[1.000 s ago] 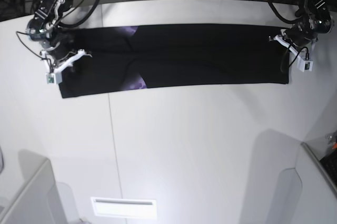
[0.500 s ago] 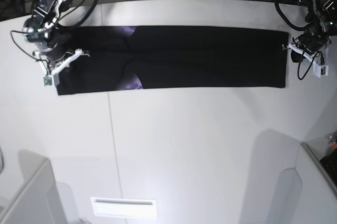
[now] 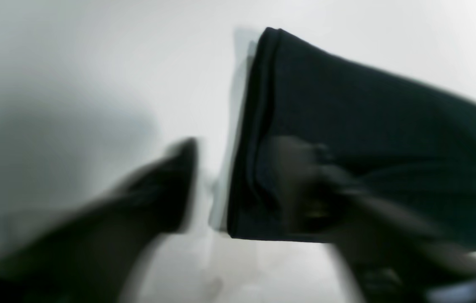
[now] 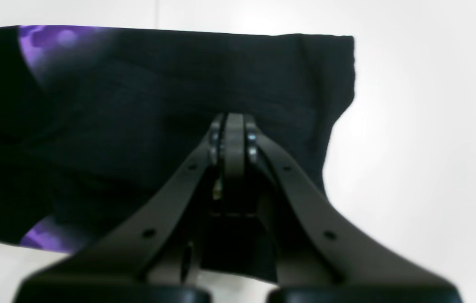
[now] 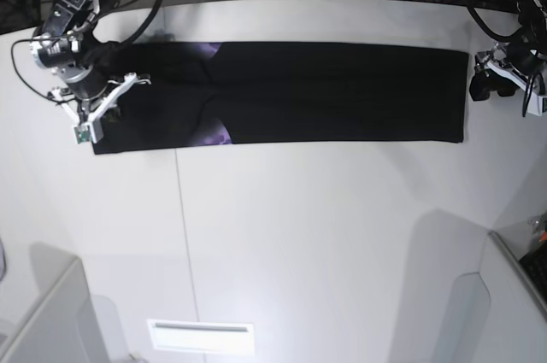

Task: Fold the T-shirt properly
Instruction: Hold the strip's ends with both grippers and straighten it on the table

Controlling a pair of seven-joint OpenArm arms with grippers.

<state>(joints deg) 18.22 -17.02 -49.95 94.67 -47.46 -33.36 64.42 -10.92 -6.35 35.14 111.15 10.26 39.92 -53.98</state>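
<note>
White desk [image 5: 282, 243] fills pretty much the whole base view, with a mess of cables and a blue box along the back edge. Stretched across the far half is the T-shirt [image 5: 291, 90], already folded down into one long black strip running side to side, flat on the desk, with a bit of purple print peeking out near the end on the view's left

Right gripper [image 4: 233, 126] sits at that purple end. In the right wrist view its fingers are pressed fully together right over the cloth, but I honestly can't tell if any fabric is pinched between them or if they're just up above it. My guess is it's hovering over that end

Left gripper [image 5: 494, 81] is at the opposite end, just off the short edge of the shirt. The left wrist view is blurry, but you can see the fingers [image 3: 166, 185] spread well apart, one over bare desk and the other over the cloth edge, nothing gripped. The stacked layers at that edge look neat

Reads to me like the lengthwise folds are done and the crosswise fold is what's left, so that end needs grabbing through all the layers or the stack could slide apart
</note>
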